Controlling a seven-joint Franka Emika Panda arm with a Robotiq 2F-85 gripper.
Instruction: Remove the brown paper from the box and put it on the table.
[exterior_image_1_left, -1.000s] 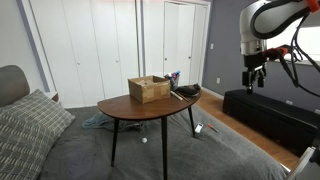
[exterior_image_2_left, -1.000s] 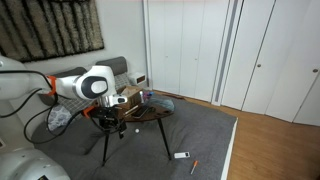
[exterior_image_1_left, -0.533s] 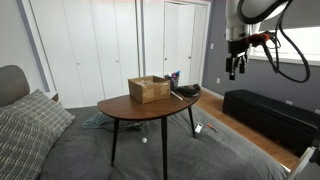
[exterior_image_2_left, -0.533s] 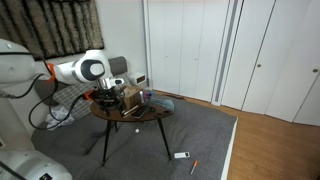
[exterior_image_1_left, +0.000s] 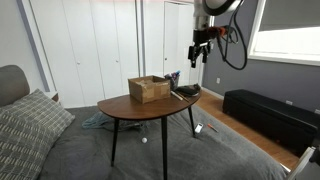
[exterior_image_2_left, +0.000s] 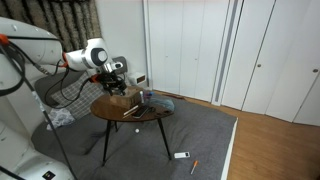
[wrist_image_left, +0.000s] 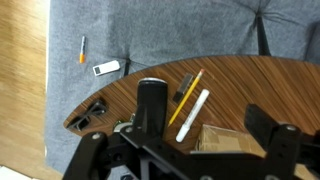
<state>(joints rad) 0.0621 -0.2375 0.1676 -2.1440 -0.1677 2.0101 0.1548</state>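
A brown cardboard box (exterior_image_1_left: 148, 88) stands on the round wooden table (exterior_image_1_left: 150, 108). It also shows in the other exterior view (exterior_image_2_left: 121, 93) and at the bottom of the wrist view (wrist_image_left: 226, 139). I cannot make out the brown paper inside it. My gripper (exterior_image_1_left: 197, 52) hangs high above the table's end, to the side of the box, open and empty. In an exterior view my gripper (exterior_image_2_left: 113, 70) is above the box. In the wrist view the jaws (wrist_image_left: 180, 145) are spread apart, with the table top between them far below.
On the table lie a yellow pencil (wrist_image_left: 190, 92), a white marker (wrist_image_left: 193, 113) and a dark cup (wrist_image_left: 150, 100). On the grey bed under the table are an orange pen (wrist_image_left: 81, 50) and a white gadget (wrist_image_left: 106, 68). A black bench (exterior_image_1_left: 268, 112) and grey pillows (exterior_image_1_left: 30, 125) flank the table.
My arm has swung from beside the black bench toward the table and risen. The gripper stays open and empty. The box has not moved.
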